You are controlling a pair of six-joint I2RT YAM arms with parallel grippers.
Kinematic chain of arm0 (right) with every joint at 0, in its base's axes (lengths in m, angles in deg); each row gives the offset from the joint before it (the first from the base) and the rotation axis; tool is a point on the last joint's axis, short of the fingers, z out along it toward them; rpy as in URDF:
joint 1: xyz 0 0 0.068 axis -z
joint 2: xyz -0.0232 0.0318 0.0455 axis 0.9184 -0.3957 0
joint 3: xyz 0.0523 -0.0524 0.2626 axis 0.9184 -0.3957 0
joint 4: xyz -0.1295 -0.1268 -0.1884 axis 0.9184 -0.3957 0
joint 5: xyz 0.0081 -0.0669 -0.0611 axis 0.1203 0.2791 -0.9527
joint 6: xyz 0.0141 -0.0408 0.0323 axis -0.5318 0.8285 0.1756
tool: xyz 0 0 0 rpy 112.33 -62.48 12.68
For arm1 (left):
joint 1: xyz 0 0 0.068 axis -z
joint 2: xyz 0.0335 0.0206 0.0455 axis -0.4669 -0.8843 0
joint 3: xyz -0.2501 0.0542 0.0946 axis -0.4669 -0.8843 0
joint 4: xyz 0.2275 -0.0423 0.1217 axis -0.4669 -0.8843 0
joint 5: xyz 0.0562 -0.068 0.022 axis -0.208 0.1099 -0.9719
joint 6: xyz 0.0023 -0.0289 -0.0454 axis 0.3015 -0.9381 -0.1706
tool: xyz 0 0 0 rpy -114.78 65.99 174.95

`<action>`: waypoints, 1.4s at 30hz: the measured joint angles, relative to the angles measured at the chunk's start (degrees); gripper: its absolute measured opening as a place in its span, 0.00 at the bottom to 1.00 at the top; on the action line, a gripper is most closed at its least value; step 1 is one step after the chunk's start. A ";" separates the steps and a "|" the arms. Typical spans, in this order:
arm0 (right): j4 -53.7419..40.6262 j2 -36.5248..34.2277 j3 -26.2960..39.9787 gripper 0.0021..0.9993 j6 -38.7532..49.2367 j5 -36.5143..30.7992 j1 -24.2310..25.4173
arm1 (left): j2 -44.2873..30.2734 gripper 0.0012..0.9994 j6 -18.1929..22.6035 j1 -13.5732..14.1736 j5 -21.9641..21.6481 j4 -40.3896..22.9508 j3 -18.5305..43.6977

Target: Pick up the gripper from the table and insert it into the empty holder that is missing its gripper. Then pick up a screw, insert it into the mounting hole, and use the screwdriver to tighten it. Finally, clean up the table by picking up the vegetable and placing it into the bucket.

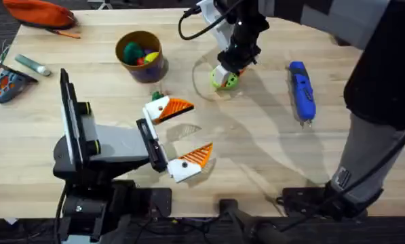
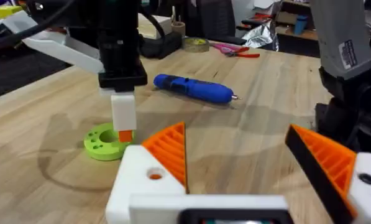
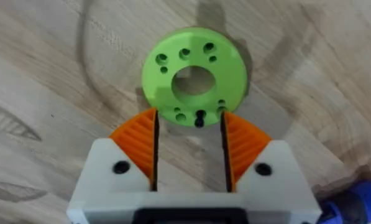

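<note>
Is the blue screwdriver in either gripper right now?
No. The screwdriver lies alone on the table, while the right gripper hangs over the green disc.

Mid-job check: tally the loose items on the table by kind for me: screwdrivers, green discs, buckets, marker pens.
screwdriver: 1
green disc: 1
bucket: 1
marker pen: 1
Total: 4

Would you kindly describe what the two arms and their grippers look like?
Both arms are black with grey segments, and a black cable loops beside the right arm. The left gripper and right gripper have white angular finger mounts with small dark screw spots, each bearing orange ribbed wedge pads.
</note>
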 joint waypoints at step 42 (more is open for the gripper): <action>-0.41 -1.10 0.22 0.23 0.00 -1.40 0.06 | 0.00 0.99 0.04 0.00 0.00 0.00 0.00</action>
